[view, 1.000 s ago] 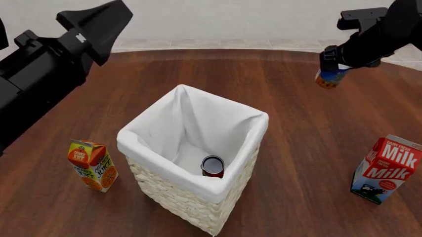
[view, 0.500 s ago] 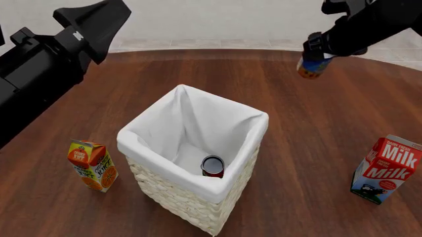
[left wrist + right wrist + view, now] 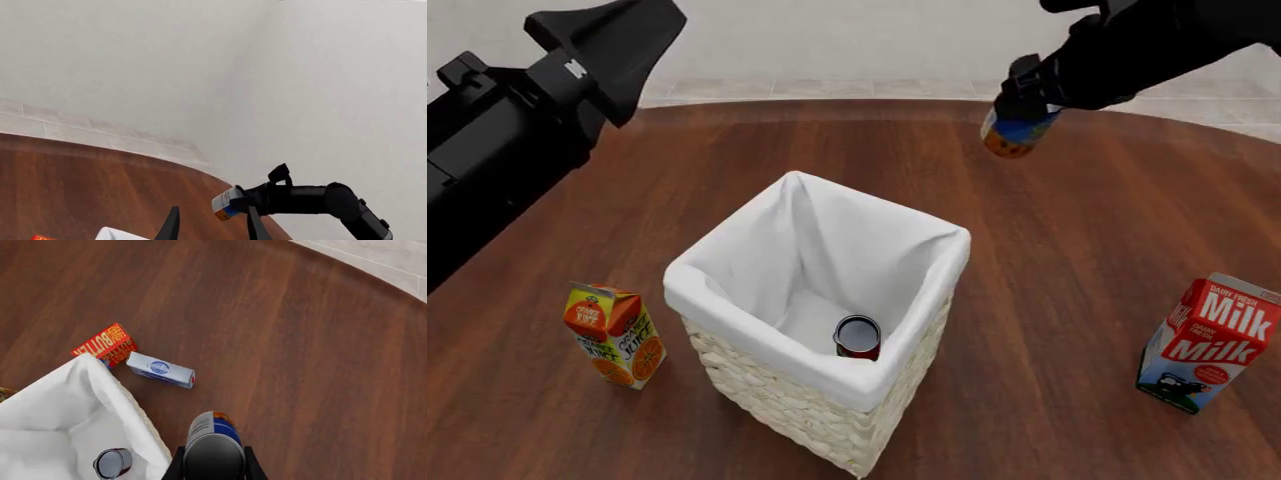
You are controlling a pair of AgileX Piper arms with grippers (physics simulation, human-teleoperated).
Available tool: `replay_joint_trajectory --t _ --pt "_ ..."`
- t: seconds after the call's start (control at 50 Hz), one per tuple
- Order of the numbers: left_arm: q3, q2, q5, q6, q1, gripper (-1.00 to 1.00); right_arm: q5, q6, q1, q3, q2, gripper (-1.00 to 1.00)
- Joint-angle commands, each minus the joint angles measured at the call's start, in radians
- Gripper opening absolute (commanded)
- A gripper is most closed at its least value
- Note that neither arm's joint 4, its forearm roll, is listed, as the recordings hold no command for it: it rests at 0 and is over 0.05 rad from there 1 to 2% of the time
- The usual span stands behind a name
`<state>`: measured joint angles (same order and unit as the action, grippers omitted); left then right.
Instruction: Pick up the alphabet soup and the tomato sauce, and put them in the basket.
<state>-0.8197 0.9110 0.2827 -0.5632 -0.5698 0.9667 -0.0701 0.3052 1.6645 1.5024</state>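
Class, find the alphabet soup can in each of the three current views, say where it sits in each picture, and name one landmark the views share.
Front view: alphabet soup held aloft in the right gripper, upper right, beyond the basket.
Left wrist view: alphabet soup low, right of centre, at the end of the right arm.
Right wrist view: alphabet soup at bottom centre, between the fingers.
Shared landmark: the basket's white lining, also at and.

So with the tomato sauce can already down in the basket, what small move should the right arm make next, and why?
Probably carry the alphabet soup can further toward the basket before letting go. The right end effector holds it in the air beyond the far rim, not yet above the opening, so a release now would likely drop it on the table. The tomato sauce can lies inside; the left end effector is empty.
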Motion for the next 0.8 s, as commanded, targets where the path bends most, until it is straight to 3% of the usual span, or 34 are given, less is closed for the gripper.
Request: replay_joint_trajectory --t 0.02,0.8 --pt "-0.002 -0.006 -0.002 0.001 0.001 1.0 0.007 0.029 0.08 -0.01 -0.047 -1.0" --pt "-0.019 -0.021 -0.027 0.011 0.014 1.0 0.039 0.047 0.306 0.004 -0.097 -1.0"
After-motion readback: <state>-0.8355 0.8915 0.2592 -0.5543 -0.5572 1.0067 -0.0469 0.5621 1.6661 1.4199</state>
